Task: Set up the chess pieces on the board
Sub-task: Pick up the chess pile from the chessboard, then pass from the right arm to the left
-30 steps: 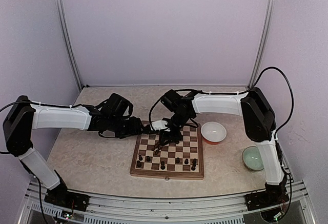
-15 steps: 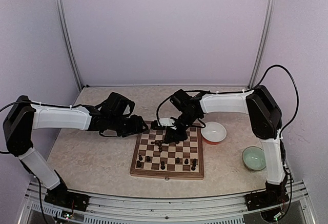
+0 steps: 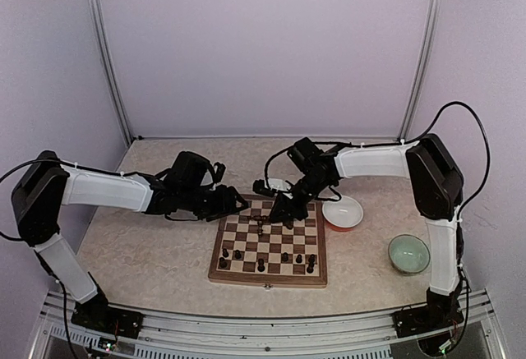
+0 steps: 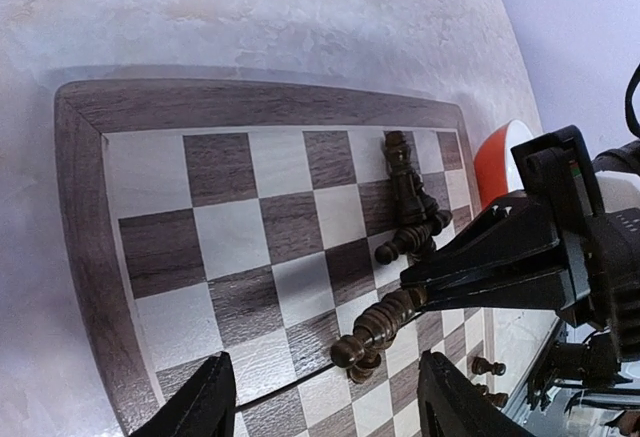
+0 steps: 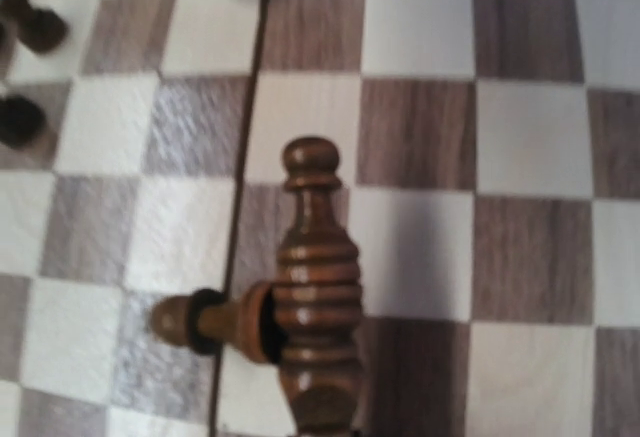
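Note:
The board (image 3: pixel 268 273) lies between the arms, with several dark chess pieces (image 3: pixel 285 256) standing along its near rows. My right gripper (image 3: pixel 278 210) hangs over the board's far half. It is shut on the base of a dark brown ringed chess piece (image 4: pixel 385 321), which sticks out tilted just above the squares. That held piece (image 5: pixel 316 277) crosses over a smaller piece lying on its side (image 5: pixel 205 321). Two more pieces (image 4: pixel 408 197) lie crossed further back. My left gripper (image 4: pixel 325 409) is open at the board's far left corner, with nothing between its fingers (image 4: pixel 205 402).
A white bowl with an orange outside (image 3: pixel 343 211) sits just right of the board's far corner. A pale green bowl (image 3: pixel 408 254) stands at the right. Two small pieces (image 5: pixel 25 27) stand near the right wrist view's upper left edge.
My right gripper has shut on the ringed piece and drawn back to the right with it. My left arm has edged right, closer to the board's far left corner.

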You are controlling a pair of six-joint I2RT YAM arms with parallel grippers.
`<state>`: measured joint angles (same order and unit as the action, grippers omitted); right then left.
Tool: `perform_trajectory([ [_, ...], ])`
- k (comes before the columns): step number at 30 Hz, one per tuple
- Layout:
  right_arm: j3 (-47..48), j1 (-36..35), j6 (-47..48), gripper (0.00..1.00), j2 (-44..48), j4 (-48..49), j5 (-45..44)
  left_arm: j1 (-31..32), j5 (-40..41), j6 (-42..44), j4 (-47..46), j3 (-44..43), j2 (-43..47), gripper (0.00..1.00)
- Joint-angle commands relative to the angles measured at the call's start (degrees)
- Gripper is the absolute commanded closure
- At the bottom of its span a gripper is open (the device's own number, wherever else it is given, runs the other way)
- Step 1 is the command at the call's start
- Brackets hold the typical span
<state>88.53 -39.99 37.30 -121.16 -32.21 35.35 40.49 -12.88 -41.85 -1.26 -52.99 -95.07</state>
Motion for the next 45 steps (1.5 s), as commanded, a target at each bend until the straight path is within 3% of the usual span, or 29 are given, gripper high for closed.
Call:
perform_trajectory([
  [1, -0.91, 0.75, -2.0, 1.0, 3.34, 2.2, 3.78, -0.76, -4.88, -1.97, -7.27, 1.37, -1.53, 0.38],
  [7, -1.4, 0.81, -2.26, 1.0, 3.65, 2.49, 4.44, -0.94, -7.28, -3.43, -10.58, 1.49, -3.43, 0.43],
  [12, -1.26, 0.96, -2.64, 1.0, 3.41, 2.59, 4.7, -1.03, -10.48, -4.41, -13.05, 1.75, -4.57, 0.52],
  [19, -0.75, 1.71, -4.15, 1.0, 2.86, 2.76, 6.64, -1.03, -13.43, -5.73, -14.4, 1.27, -6.63, 0.57],
  [37, -1.6, 2.15, -3.82, 1.0, 2.35, 2.15, 4.83, -1.03, -15.43, -6.22, -15.53, -0.62, -5.96, 0.99],
  [45, -1.92, 2.15, -3.32, 1.0, 2.29, 1.33, 3.73, -1.03, -13.13, -2.99, -9.67, -2.82, -2.45, 1.0],
])
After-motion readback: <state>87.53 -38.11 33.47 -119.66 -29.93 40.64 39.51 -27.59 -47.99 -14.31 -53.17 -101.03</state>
